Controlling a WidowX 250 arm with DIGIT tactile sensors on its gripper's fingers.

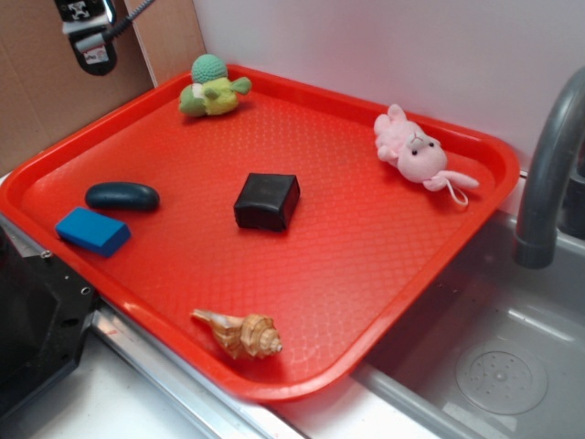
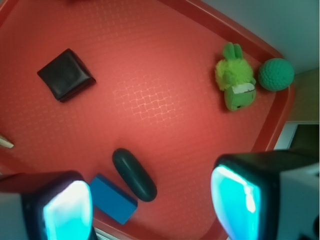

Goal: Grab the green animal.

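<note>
Red plastic tray (image 1: pixel 384 274) with a textured bottom sits on a counter beside a steel sink (image 1: pixel 494 366) with a grey faucet (image 1: pixel 548 174); white wall behind, cardboard at left. Lime-green plush animal with long ears lies in the tray's far corner, tipped on its side, beside a separate round teal ball. Wrist view shows it (image 2: pixel 240 82) from above, body pale green, the teal ball toward the tray rim. Robot gripper (image 2: pixel 150 205) hangs well above the tray with jaws spread wide, empty; cyan-lit fingers (image 2: pixel 67 210) frame the near edge. Exterior view catches only a bit of the arm at top left. Dark teal oval pebble (image 1: pixel 122 196) and blue rectangular block (image 1: pixel 92 230) lie just beside each other, both between the fingers in the wrist view. Black square pouch (image 1: pixel 267 201) sits mid-tray. Only the exterior view fully shows the pink plush animal (image 1: pixel 416 154) near the far right rim, the tan spiral seashell (image 1: pixel 239 333) at the near rim, and the sink.
</note>
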